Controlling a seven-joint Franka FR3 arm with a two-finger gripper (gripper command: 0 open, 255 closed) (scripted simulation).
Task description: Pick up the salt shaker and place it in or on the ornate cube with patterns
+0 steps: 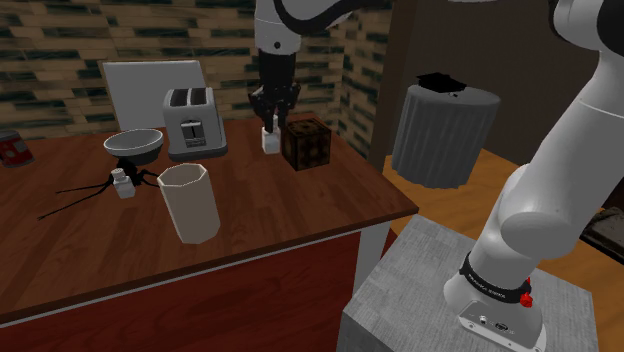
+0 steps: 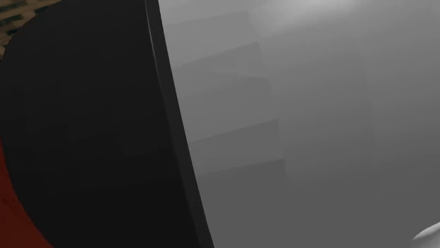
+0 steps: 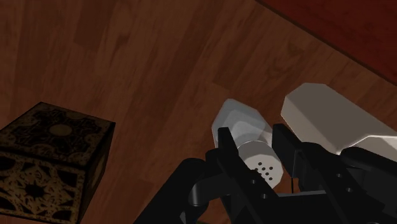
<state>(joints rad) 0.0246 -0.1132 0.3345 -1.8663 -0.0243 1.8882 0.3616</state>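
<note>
Shoulder view: the gripper (image 1: 270, 124) hangs straight down over the salt shaker (image 1: 268, 141). The shaker is upright on the table (image 1: 280, 200), just beside the ornate cube (image 1: 303, 144), on the side facing the toaster (image 1: 194, 122). You can't read the fingers from here, nor whether the shaker's base is off the wood.

Second exterior view: a grey faceted surface (image 2: 296, 120) runs against a dark curved one (image 2: 77, 127). I can't tell what either is, so don't rely on this view.

Wrist view: the gripper (image 3: 253, 143) is clamped on the salt shaker (image 3: 238, 118). Both fingers (image 3: 224, 149) press the perforated cap end and the clear faceted body sticks out past the tips. The ornate cube (image 3: 48, 159) sits near, with bare table between it and the shaker. A pale blocky thing (image 3: 331, 118) lies on the shaker's far side from the cube, the cream faceted cup.

Handling, my read: the shaker is small, light and rigid. The body looks glassy, so expect it to be slick and breakable. The hold is high, at the cap — fine for lifting, but the body can swing or slip if you move fast. Grip firmly without crushing and keep it vertical.

The cube's top looks flat but small, and a tall narrow shaker will tip easily — centre it over the cube before you let go.
</note>
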